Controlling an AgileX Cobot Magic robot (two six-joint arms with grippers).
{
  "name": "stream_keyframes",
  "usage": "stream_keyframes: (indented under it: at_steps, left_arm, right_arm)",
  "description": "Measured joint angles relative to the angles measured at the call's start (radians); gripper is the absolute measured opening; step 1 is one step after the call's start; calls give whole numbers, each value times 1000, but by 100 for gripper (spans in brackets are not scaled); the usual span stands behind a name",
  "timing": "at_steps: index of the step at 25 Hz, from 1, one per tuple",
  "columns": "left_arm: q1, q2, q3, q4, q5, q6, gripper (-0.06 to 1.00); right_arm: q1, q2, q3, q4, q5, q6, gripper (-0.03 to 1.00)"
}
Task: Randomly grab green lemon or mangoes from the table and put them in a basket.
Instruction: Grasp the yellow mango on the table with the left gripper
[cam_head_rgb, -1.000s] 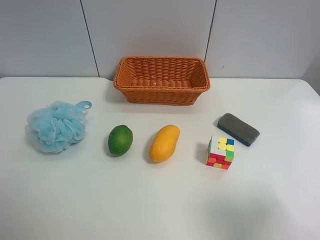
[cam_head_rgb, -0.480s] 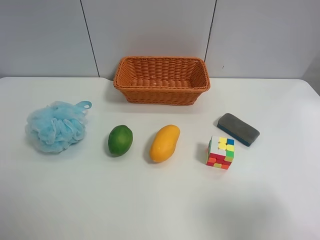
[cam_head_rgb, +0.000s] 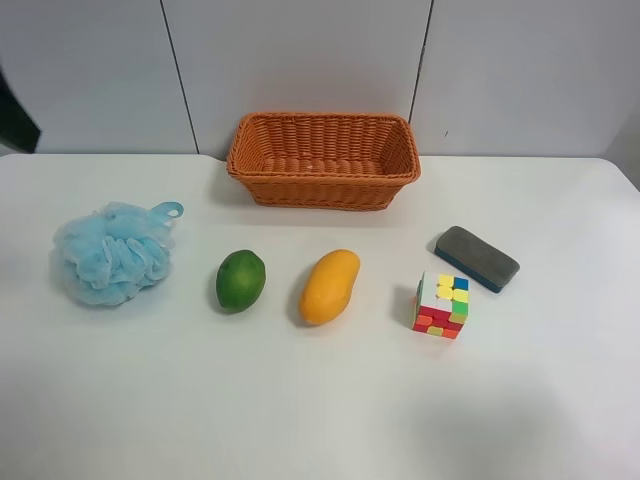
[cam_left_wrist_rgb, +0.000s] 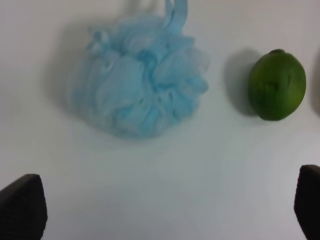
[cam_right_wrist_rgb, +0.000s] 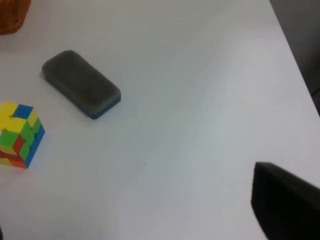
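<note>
A plain white worktop (cam_head_rgb: 300, 420) fills most of the exterior high view, with pale grey wall panels (cam_head_rgb: 300, 50) behind it.

The green lemon (cam_head_rgb: 241, 280) lies on the worktop left of the frame's centre. It is a smooth, glossy, dark-green oval with a small nub at one end. Just beside it to the right, but not touching, lies the mango (cam_head_rgb: 330, 286). It is yellow-orange and longer than the lemon, and its narrower end tilts toward the upper right. Above both fruits, against the wall at the upper middle of the frame, stands the basket (cam_head_rgb: 322, 190). It is rectangular orange-brown wicker with flared sides, and it is well apart from both fruits.

Farther out, a light-blue mesh bath puff (cam_head_rgb: 110, 252) with a loop sits at the left. A multicoloured puzzle cube (cam_head_rgb: 442, 305) stands right of the mango. A dark grey board eraser (cam_head_rgb: 477, 258) with a blue base lies near the cube, above and to its right.

The count is one lemon, one mango, one basket, one puff, one cube and one eraser.

The left end effector (cam_left_wrist_rgb: 165, 207) hangs high over the worktop at the far left, left of the puff. Its two dark fingers (cam_left_wrist_rgb: 22, 205) are spread wide and hold nothing. The right end effector (cam_right_wrist_rgb: 285, 205) shows only as one dark block near the eraser and cube, but it is spread wide.
</note>
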Motion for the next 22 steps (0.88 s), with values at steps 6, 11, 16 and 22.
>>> stream_keyframes:
  at_steps: [6,11,16,22]
  left_arm:
    - [-171,256,-112,34,-41,-162,99]
    - [-285,407,-121,34,-119,-274,99]
    - [-335,532,-121,33,-191,-329,99]
    - [-343,619,-121,-18,-249,-336,99]
  right_arm:
    - [0,0,0,0,0,0,99]
    - [0,0,0,0,0,0,99]
    - [0,0,0,0,0,0,99]
    - [0,0,0,0,0,0,99]
